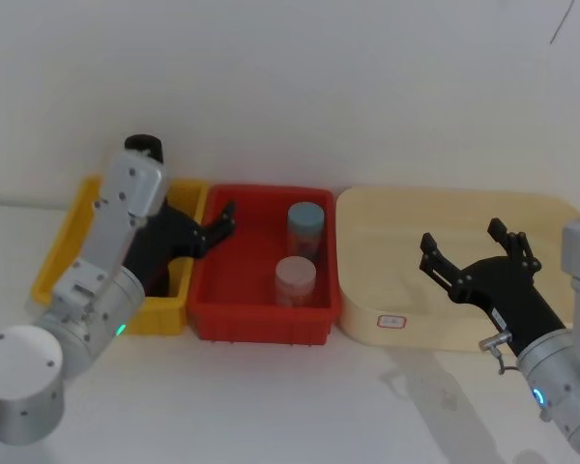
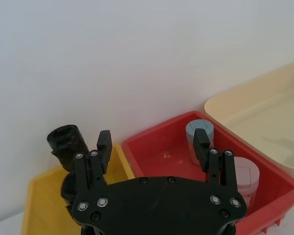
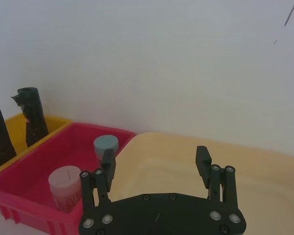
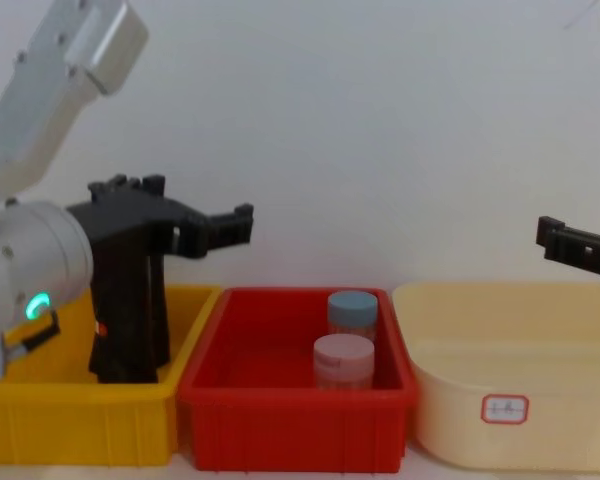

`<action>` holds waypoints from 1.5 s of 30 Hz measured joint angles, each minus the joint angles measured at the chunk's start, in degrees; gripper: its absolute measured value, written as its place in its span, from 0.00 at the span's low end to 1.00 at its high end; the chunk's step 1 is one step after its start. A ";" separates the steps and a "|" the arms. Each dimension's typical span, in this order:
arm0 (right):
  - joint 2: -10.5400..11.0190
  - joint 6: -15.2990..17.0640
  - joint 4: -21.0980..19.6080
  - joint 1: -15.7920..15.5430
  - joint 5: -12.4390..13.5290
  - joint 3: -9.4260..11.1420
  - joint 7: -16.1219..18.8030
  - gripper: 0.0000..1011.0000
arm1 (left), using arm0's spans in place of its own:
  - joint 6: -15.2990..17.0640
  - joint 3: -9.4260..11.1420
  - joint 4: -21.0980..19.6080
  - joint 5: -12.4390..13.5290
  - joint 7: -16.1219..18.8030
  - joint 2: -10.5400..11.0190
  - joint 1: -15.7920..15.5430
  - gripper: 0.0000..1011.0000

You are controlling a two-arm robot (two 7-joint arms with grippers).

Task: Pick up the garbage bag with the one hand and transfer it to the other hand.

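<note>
The left hand (image 2: 153, 144) (the one on the green-lit arm) hangs released, its two fingers spread wide with nothing between them. The bag (image 4: 128, 320) stands upright in the yellow bin (image 4: 80, 430), below the hand and back toward its base, off to the side of one finger and apart from it. The fingertips reach past the bag, above the edge where the yellow bin meets the red bin (image 4: 290, 440). Ahead of the fingertips and lower down, two jars stand in the red bin, the blue-lidded jar (image 4: 352, 310) and the pink-lidded jar (image 4: 343, 360), just beside each other.

The right hand (image 1: 462, 237) (blue ring light on its arm) is released as well, fingers apart and empty, and hovers above the cream tray (image 4: 570, 420). From this hand the red bin lies to the side, next to the tray, and the bag is well apart from it, beyond the red bin. The yellow bin, red bin and tray sit in a row on the white tabletop (image 1: 271, 406).
</note>
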 joint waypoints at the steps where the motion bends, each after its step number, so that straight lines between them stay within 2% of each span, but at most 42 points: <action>1: 0.00 0.00 0.00 0.00 0.00 0.00 0.00 0.99 | 1.55 -0.53 -1.23 -0.52 -0.04 0.21 0.09 0.99; 3: 0.00 0.00 0.00 0.00 0.00 0.00 0.00 0.99 | 3.96 -1.41 -3.09 -1.52 -0.17 0.71 0.41 0.99; 4: 0.00 0.00 0.00 0.00 0.00 0.00 0.00 0.99 | 3.96 -1.41 -3.09 -1.52 -0.17 0.71 0.41 0.99; 7: 0.00 0.00 0.00 0.00 0.00 0.00 0.00 0.99 | 7.26 -3.21 -5.99 -3.05 -0.66 1.75 1.20 0.99; 11: 0.00 0.00 0.00 0.00 0.00 0.00 0.00 0.99 | 11.17 -5.99 -9.43 -5.15 -1.36 3.45 2.65 0.99; 14: 0.00 0.00 0.00 0.00 0.00 0.00 0.00 0.99 | 14.40 -9.21 -12.45 -7.11 -2.18 5.40 4.47 0.99; 17: 0.00 0.00 0.00 0.00 0.00 0.00 0.00 0.99 | 15.85 -11.12 -13.84 -8.12 -2.68 6.51 5.58 0.99; 18: 0.00 0.00 0.00 0.00 0.00 0.00 0.00 0.99 | 16.75 -12.55 -14.72 -8.83 -3.08 7.30 6.38 0.99; 23: 0.00 0.00 0.00 0.00 0.00 0.00 0.00 0.99 | 18.41 -16.35 -16.17 -10.57 -4.30 9.26 8.44 0.99; 27: 0.00 0.00 0.00 0.00 0.00 0.00 0.00 0.99 | 18.71 -18.01 -16.13 -11.42 -5.13 9.90 9.14 0.99; 35: 0.00 0.00 0.00 0.00 0.00 0.00 0.00 0.99 | 17.86 -18.80 -13.25 -11.81 -6.42 9.78 8.60 0.99; 45: 0.00 0.00 0.00 0.00 0.00 0.00 0.00 0.99 | 15.66 -17.19 -7.58 -10.45 -7.32 8.23 6.27 0.99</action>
